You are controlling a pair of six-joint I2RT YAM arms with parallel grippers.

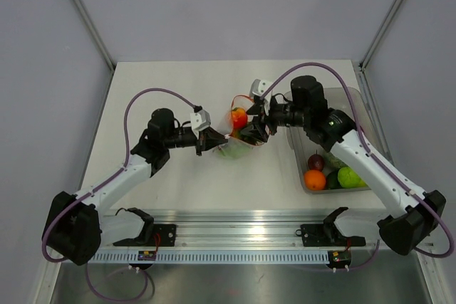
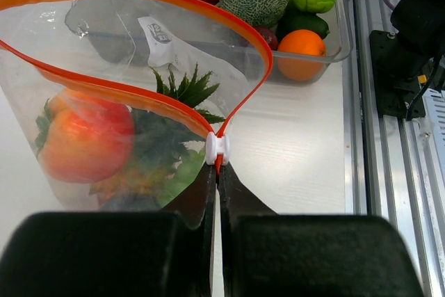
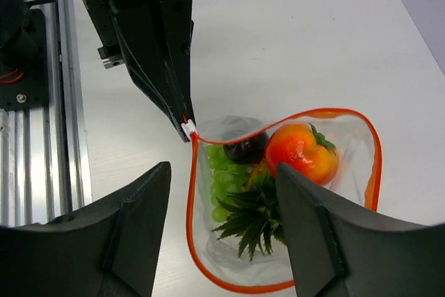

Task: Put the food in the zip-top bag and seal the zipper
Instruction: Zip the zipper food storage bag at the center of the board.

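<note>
At mid-desk (image 1: 178, 83), between the two arms, the bag (image 3: 351, 172) stands with its mouth gaping wide. It is thin, clear, crinkled plastic. The zipper (image 3: 334, 110), a narrow red-orange strip, runs all around the open mouth in a loop, and its two sides are well apart. A small white slider (image 2: 217, 148) sits at the end of the strip, at the corner nearest the left arm.

Through the plastic shows a glossy red-orange fruit (image 3: 302, 151), a dark purple piece (image 3: 245, 149), pale green grapes (image 3: 222, 175) and the spiky green pineapple leaves (image 3: 250, 224), all packed close together at the bottom.

Left jaws are pressed tight together on the bag's corner, just below the slider. Right jaws stand wide apart and grip nothing; they hang over the open mouth, one on each side of it in the wrist view.

Off to the right a clear bin (image 1: 292, 147) holds more food, among it an orange (image 1: 314, 180) and a bright green piece (image 1: 349, 176).
</note>
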